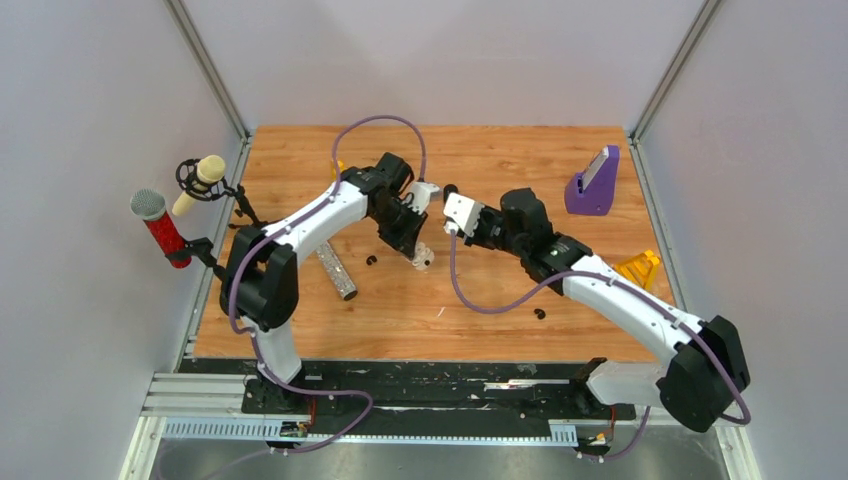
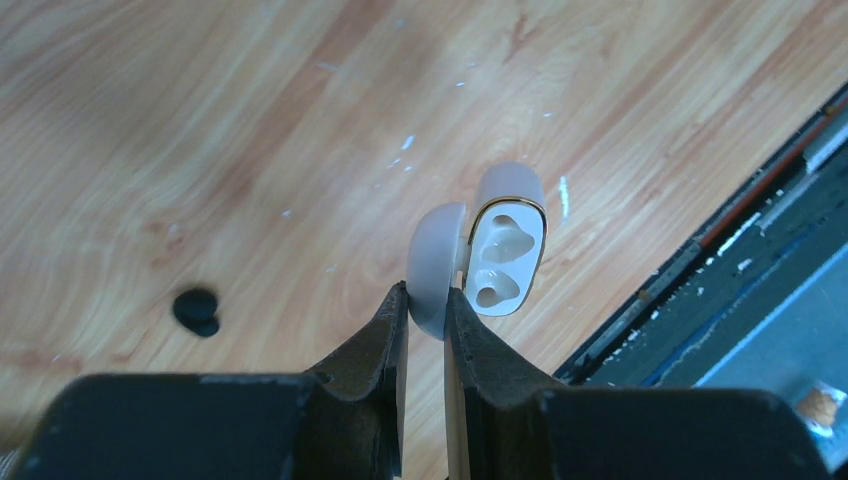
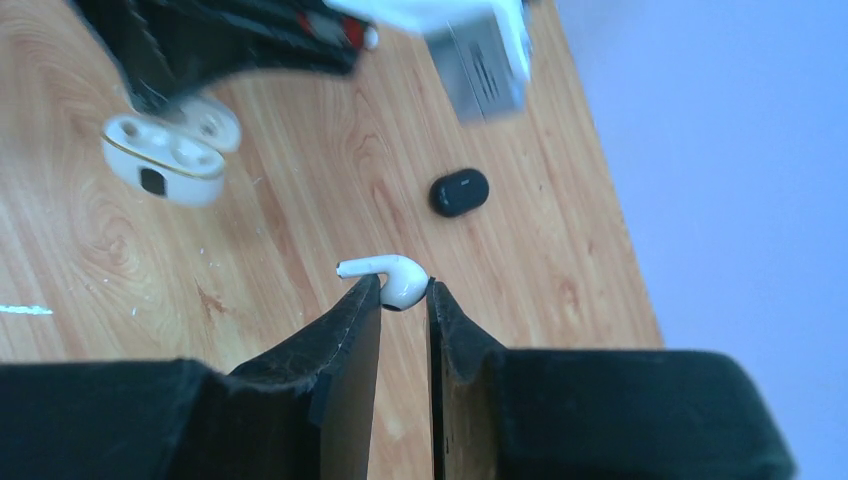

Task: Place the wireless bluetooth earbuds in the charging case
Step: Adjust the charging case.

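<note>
My left gripper [image 2: 427, 305] is shut on the lid of the open white charging case [image 2: 505, 255] and holds it above the wooden table; both sockets are empty. The case also shows in the top view [image 1: 424, 260] and the right wrist view [image 3: 170, 150]. My right gripper [image 3: 403, 290] is shut on a white earbud [image 3: 395, 278] with its stem pointing left, a little right of the case. One black earbud [image 2: 197, 310] lies on the table left of the case, and shows in the top view [image 1: 372, 261]. Another black earbud [image 1: 540, 314] lies near the right arm. The second white earbud is out of view.
A closed black case [image 3: 460, 192] lies just beyond the right gripper. A silver cylinder [image 1: 336, 270], a purple stand [image 1: 592, 185] and a yellow object [image 1: 640, 268] sit on the table. Two microphones [image 1: 160, 225] stand at the left edge. A thin white sliver [image 3: 25, 309] lies on the wood.
</note>
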